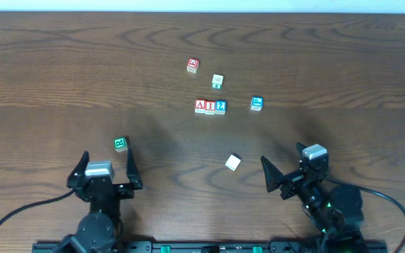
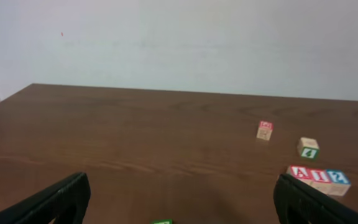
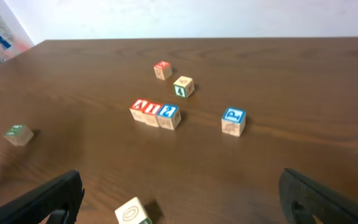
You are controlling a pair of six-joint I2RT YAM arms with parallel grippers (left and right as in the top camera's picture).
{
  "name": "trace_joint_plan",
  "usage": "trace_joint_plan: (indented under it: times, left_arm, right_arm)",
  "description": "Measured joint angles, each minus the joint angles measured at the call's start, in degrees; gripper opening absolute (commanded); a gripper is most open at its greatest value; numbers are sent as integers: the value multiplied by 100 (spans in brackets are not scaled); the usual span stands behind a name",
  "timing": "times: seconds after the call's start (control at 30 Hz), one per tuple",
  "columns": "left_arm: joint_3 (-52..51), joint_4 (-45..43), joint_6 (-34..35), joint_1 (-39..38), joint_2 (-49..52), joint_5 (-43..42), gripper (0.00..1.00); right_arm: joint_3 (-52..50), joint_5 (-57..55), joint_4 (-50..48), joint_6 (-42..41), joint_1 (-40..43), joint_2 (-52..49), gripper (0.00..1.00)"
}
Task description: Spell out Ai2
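Observation:
Three blocks stand side by side in a row (image 1: pixel 210 106) mid-table: a red A (image 1: pixel 200 105), a red I (image 1: pixel 210 106) and a blue 2 (image 1: pixel 220 106). The row also shows in the right wrist view (image 3: pixel 155 113) and at the right edge of the left wrist view (image 2: pixel 319 179). My left gripper (image 1: pixel 107 156) (image 2: pixel 182 199) is open and empty near the front edge, with a green block (image 1: pixel 121 144) (image 2: pixel 162 221) just ahead of it. My right gripper (image 1: pixel 282 154) (image 3: pixel 182 196) is open and empty, with a white block (image 1: pixel 233 162) (image 3: pixel 133 213) to its left.
Loose blocks lie behind and beside the row: a red one (image 1: pixel 193 65) (image 3: pixel 162 70), a pale one with a green mark (image 1: pixel 217 81) (image 3: pixel 183 86), and a blue one (image 1: pixel 256 104) (image 3: pixel 233 121) to the right. The brown wooden table (image 1: pixel 62 77) ends at a white wall.

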State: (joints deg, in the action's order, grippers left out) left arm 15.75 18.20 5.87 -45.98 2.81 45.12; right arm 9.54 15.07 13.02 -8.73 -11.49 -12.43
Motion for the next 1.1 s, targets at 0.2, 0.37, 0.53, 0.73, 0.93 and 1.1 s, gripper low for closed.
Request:
trace_joint_plan:
  times: [0.2, 0.37, 0.53, 0.73, 0.93, 1.1]
  left_arm:
    - [-776, -66, 225, 0, 0, 35, 96]
    - [-920, -173, 332, 0, 26, 52, 95]
    - [-920, -170, 330, 0, 26, 146, 95]
    - [-920, -170, 330, 0, 26, 162, 95]
    - [-920, -170, 330, 0, 26, 162, 95]
    - [-920, -170, 330, 20, 26, 160, 95]
  right_arm:
    - [-315, -44, -177, -81, 0, 0, 99]
    - [-511, -291, -223, -481, 0, -2, 99]
    - [-557, -621, -282, -758, 0, -247, 99]
    - [-560, -774, -284, -868, 0, -483, 99]
    - [-560, -828, -286, -885, 0, -511, 99]
    - [-560, -844, -286, -885, 0, -507, 99]
